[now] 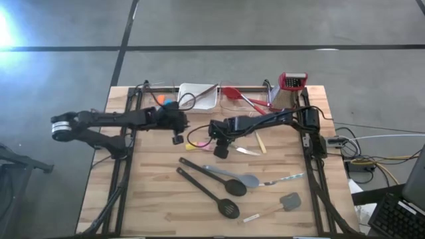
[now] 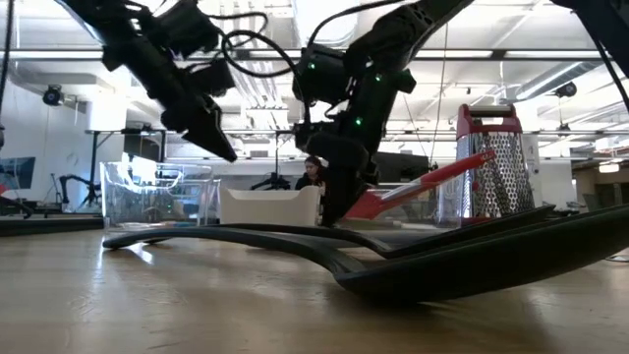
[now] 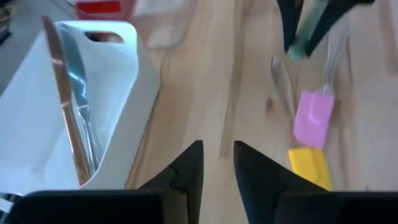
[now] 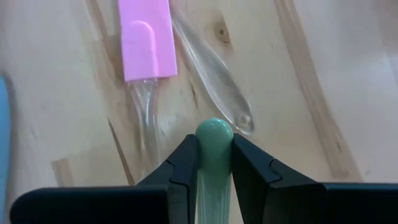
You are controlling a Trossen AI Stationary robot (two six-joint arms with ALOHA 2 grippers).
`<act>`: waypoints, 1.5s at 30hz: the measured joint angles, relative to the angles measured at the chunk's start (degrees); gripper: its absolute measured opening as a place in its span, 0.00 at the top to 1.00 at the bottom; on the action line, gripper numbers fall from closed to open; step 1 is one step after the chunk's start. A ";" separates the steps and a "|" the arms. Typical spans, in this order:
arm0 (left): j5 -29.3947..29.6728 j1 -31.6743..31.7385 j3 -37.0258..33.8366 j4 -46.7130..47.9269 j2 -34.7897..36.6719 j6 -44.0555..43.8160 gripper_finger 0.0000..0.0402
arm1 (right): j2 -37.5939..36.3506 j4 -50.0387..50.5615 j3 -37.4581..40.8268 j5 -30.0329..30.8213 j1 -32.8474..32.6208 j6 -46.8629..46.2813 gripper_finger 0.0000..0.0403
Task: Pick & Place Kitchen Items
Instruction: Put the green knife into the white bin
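**Two arms over the bench, right tool clamped on a green handle**

Two dark arms meet near the middle of the wooden bench [image 1: 159, 199]. The right tool [image 4: 214, 163] is closed on a pale green handle [image 4: 214, 140], whose rounded end shows between the fingers in the right wrist view. Just beyond that end lie a pink spatula [image 4: 146, 40] with a clear handle and the clear handle of a yellow spatula, both flat on the wood, side by side. In the high view the right tool [image 1: 220, 147] sits near bench centre, low over the surface.

The left tool [image 3: 217, 171] hangs above bare wood with its fingers slightly parted and nothing between them. Beside it stands the white tray [image 3: 37, 118], which holds metal cutlery [image 3: 71, 93]. The left wrist view also shows the pink spatula [image 3: 313, 117] touching the yellow one [image 3: 309, 165]. In the high view the left tool [image 1: 176, 136] is near the right tool, in front of the white tray [image 1: 202, 96] at the rear edge.

Toward the front of the bench lie two black long-handled utensils, a solid spoon [image 1: 219, 179] and a slotted one [image 1: 212, 199], with a grey spoon [image 1: 232, 175] and a small grey spatula [image 1: 282, 202] nearby. A red spatula [image 1: 240, 98] rests at the rear beside the red-topped box grater [image 1: 291, 86]. In the low view the black utensils [image 2: 393, 251] fill the foreground, and the grater [image 2: 496, 162] stands upright behind the red spatula [image 2: 413, 192].
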State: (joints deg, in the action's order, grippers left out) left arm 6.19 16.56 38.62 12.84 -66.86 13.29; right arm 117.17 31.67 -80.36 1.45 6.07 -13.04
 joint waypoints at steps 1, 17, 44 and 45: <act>0.03 -0.02 -0.84 -1.21 1.11 -1.13 0.78 | 0.00 0.94 -0.54 0.00 0.00 0.02 0.84; 1.26 -0.02 -15.92 -19.43 19.38 -10.07 0.81 | -0.09 11.94 -15.70 3.25 4.25 8.72 0.85; 0.63 -0.25 -16.51 -23.67 25.30 -10.83 0.82 | 16.17 10.60 -50.51 3.58 17.62 31.68 0.85; 0.40 -0.34 -16.51 -24.49 25.18 -10.81 0.82 | 16.79 10.57 -50.65 3.89 17.81 32.58 0.85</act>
State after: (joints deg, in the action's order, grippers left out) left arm 6.59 16.22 22.11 -11.65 -41.68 2.48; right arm 133.96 42.24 -131.00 5.34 23.88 19.54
